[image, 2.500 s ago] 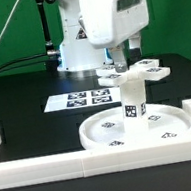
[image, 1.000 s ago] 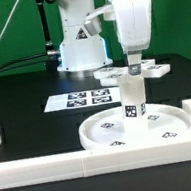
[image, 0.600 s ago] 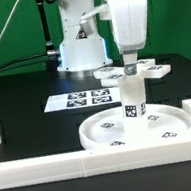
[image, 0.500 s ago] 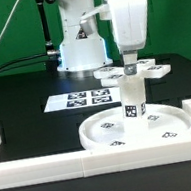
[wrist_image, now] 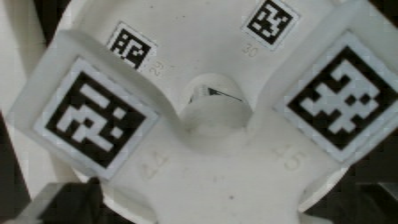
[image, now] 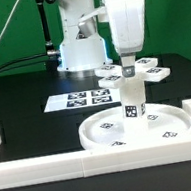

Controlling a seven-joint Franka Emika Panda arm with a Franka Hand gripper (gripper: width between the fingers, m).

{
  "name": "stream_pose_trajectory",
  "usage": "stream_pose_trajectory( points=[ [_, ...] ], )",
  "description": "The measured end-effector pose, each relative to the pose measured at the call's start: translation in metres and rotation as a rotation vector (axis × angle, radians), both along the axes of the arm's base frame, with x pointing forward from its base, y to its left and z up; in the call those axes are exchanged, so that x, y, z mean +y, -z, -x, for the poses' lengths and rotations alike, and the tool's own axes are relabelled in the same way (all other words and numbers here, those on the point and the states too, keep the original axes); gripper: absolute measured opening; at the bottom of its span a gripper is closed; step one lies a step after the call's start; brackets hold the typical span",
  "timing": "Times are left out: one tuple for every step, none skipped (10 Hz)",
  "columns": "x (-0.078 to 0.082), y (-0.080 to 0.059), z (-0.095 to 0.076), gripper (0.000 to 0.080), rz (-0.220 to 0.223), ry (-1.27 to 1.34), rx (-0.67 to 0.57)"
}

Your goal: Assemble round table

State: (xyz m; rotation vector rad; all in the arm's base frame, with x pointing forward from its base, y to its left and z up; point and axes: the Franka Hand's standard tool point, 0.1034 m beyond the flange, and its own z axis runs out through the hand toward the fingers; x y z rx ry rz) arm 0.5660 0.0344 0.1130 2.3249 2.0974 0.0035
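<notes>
Shifted slightly toward the exterior view's left, the gripper hangs spread wide over the cross piece, which rests atop the post standing upright in the round disc.

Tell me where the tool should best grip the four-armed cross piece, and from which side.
Probably at the central hub of the cross piece, coming straight down from above. It lies flat atop the upright post standing in the round disc, and its arms carry flat tags, with a narrower flat centre between them that open fingers could straddle. The tool hangs open directly over it.
</notes>
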Motion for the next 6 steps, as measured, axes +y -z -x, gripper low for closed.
stream_pose_trajectory(
  points=[
    [0.0005, 0.0, 0.0, 0.0649, 0.0, 0.005, 0.0],
    [0.0008, -0.0003, -0.0004, 0.0649, 0.0, 0.013, -0.001],
    [0.0013, -0.0009, -0.0011, 0.0649, -0.001, 0.015, -0.002],
    [0.0013, -0.0011, -0.0013, 0.0649, -0.001, 0.015, -0.003],
    [0.0018, -0.0012, -0.0016, 0.0649, -0.001, 0.014, -0.004],
    [0.0017, -0.0021, -0.0034, 0.0649, -0.002, 0.015, -0.014]
  ],
)
